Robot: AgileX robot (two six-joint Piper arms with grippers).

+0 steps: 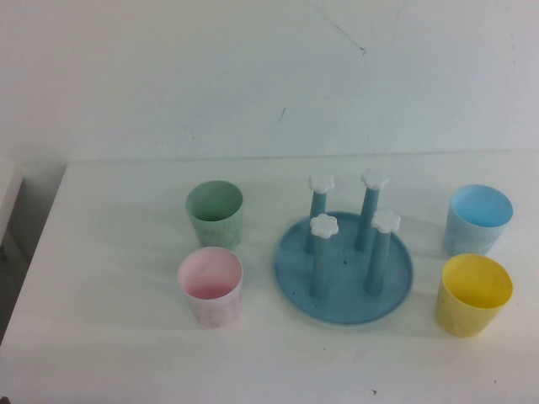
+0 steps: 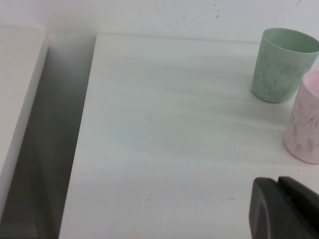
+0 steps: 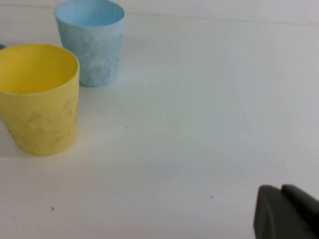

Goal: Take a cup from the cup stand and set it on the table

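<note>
The light blue cup stands upright on the white table, right of the cup stand; it also shows in the right wrist view. The stand's four pegs with white flower caps carry no cup. Neither arm shows in the high view. My left gripper is shut and empty, held short of the cups. My right gripper is shut and empty, over bare table to the right of the yellow cup.
A green cup and a pink cup stand left of the stand. A yellow cup stands in front of the blue cup. The table's left edge drops to a dark gap beside a white surface.
</note>
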